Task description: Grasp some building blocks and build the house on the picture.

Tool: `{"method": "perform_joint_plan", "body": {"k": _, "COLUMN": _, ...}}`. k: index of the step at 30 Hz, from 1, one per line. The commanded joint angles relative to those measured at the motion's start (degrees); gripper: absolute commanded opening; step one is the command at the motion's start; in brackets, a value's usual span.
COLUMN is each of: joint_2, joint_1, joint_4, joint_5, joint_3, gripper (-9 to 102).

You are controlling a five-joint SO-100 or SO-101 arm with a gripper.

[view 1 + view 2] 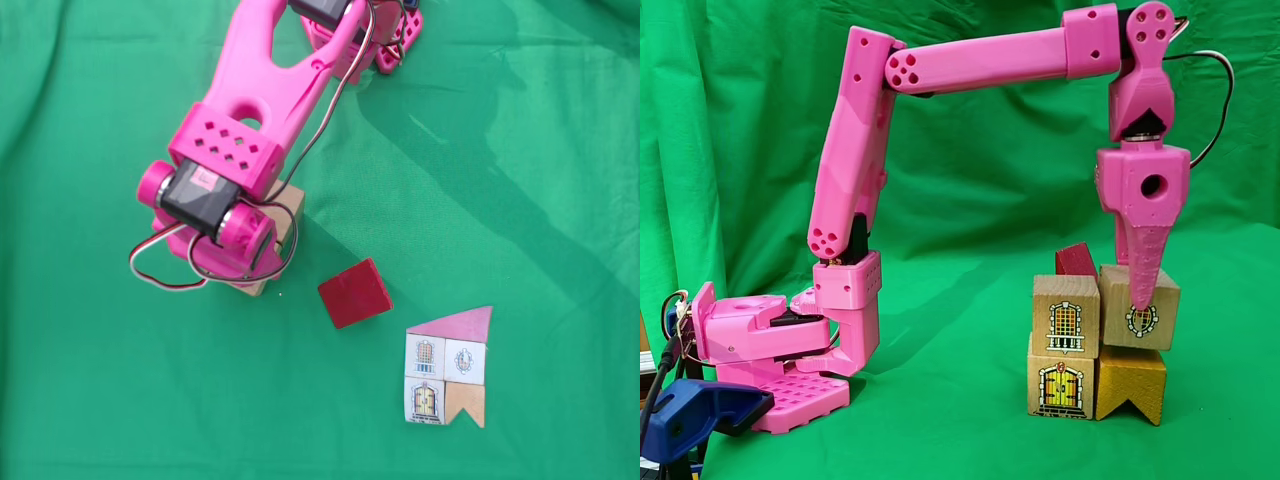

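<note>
Pink arm (980, 60) reaching out from its base (775, 350) over green cloth (520, 180), with the gripper (1137, 300) pointing straight down onto a stack of building blocks. In the fixed view from the side, two pale tan blocks stand one on the other at left: the lower (1061, 376) bears a printed door, the upper (1065, 315) a printed window. Just beside them at right, an orange-yellow block (1130, 383) with a notched underside carries a second tan block (1138, 308), which sits tilted. The visible finger (1140, 270) lies against the front face of this tilted block; the other finger is hidden, so whether the gripper is clamped on the block cannot be told. A dark red block (1075, 260) shows behind the stack. In the fixed view from above, the arm covers most of the stack, the red block (355, 292) lies on the cloth apart from it, and the picture (450, 368), a flat paper house with a pink roof, lies farther right and lower.
</note>
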State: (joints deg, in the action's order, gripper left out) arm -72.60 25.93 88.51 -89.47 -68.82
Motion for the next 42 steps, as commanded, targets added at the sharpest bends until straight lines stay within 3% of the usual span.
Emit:
{"method": "perform_joint_plan", "body": {"k": 1, "joint_2": -4.0, "joint_1": 0.4, "joint_4": -0.1, "joint_5": -0.3, "joint_3": 0.3, "gripper": 21}}
{"method": "perform_joint_plan", "body": {"k": 18, "joint_2": -3.0, "joint_1": 1.8, "joint_4": -0.3, "joint_5": -0.3, "joint_3": 0.9, "gripper": 22}}
{"method": "perform_joint_plan", "body": {"k": 27, "joint_2": -2.9, "joint_1": 1.9, "joint_4": -0.1, "joint_5": -0.3, "joint_3": 0.7, "gripper": 32}}
{"method": "perform_joint_plan", "body": {"k": 42, "joint_2": -8.9, "joint_1": 1.8, "joint_4": -0.1, "joint_5": -0.2, "joint_3": 1.0, "gripper": 31}}
